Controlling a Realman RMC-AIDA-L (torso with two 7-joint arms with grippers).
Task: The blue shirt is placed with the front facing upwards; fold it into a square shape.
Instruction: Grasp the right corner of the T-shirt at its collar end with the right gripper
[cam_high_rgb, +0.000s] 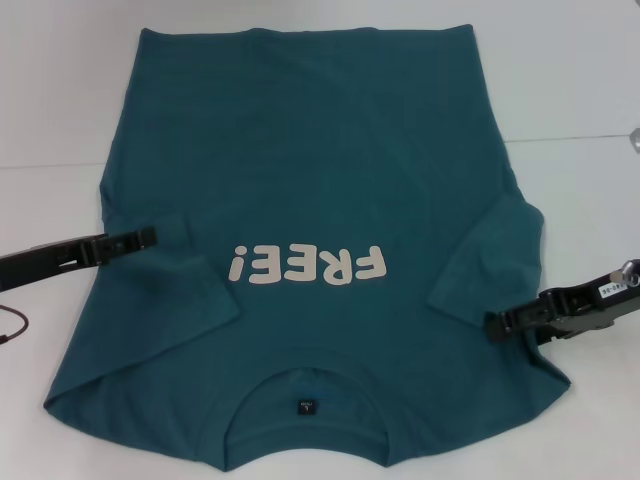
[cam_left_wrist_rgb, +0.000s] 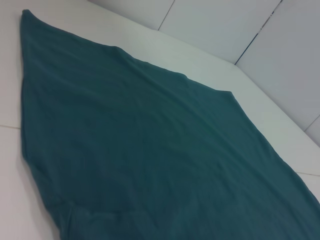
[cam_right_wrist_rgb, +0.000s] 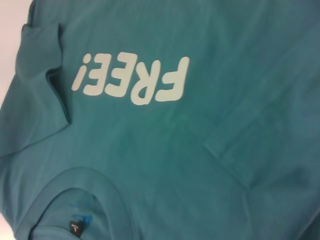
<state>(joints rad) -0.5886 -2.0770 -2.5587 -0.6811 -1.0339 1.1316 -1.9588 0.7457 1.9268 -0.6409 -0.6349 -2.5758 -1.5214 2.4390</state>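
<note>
Blue shirt (cam_high_rgb: 310, 180) lies flat between left gripper (cam_high_rgb: 148, 237) and right gripper (cam_high_rgb: 492, 325); finger states unclear.

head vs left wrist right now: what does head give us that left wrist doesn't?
Head view, not left wrist view: the cream "FREE!" lettering, the small dark neck label, both sleeves folded inward, the left gripper over the shirt's left sleeve and the right gripper at its right edge. Both views: panel seams on the white surroundings. Both show the large dark teal-blue cotton T-shirt lying flat on the white table.
</note>
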